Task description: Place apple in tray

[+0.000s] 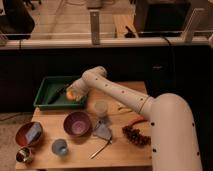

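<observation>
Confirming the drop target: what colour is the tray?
The tray is green, camera view; the gripper is over its right end, by the apple.

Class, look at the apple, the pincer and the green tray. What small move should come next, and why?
Probably opening further, to let go. The pincer is at the apple, over the tray's right end and inside its rim. Whether the apple already rests on the tray floor cannot be told, but the pincer is already opening.

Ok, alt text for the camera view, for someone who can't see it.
A white robot arm reaches across a wooden table, its gripper at an apple at the right end of a green tray. A purple bowl sits in front.
</observation>
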You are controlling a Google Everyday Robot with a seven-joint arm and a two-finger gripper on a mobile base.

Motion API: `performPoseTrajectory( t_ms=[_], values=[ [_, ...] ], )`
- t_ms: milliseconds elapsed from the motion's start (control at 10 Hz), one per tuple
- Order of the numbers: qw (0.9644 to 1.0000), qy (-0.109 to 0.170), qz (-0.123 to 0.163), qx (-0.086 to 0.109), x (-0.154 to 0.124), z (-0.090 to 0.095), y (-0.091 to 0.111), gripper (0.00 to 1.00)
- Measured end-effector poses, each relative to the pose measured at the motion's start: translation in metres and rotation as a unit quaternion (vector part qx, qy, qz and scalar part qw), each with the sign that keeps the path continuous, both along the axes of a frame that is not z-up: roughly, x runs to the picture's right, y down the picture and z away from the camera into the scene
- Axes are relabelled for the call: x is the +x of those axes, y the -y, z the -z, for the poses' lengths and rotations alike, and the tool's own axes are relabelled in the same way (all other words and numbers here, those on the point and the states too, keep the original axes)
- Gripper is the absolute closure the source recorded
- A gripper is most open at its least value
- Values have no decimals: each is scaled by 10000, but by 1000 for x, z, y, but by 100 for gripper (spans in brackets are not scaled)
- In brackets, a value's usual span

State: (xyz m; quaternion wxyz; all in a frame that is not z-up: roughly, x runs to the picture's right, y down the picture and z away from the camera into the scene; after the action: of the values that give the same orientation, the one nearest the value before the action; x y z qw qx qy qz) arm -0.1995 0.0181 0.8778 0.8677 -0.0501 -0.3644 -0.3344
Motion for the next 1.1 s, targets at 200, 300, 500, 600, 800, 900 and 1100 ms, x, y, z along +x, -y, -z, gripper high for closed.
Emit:
performPoseTrajectory(
  t_ms=[200,300,500,600,800,900,1100],
  values=[
    [10000,-6,-1,6,1,0,0,28],
    [10000,-25,-14,0,2,0,2,22],
    [10000,-50,-20,10,2,1,5,20],
    [10000,-51,-27,25,2,2,7,20],
    [9999,-43,-58,72,3,4,12,20],
    [9998,37,-96,176,4,7,15,20],
    [9993,137,-151,320,7,10,18,20]
  ],
)
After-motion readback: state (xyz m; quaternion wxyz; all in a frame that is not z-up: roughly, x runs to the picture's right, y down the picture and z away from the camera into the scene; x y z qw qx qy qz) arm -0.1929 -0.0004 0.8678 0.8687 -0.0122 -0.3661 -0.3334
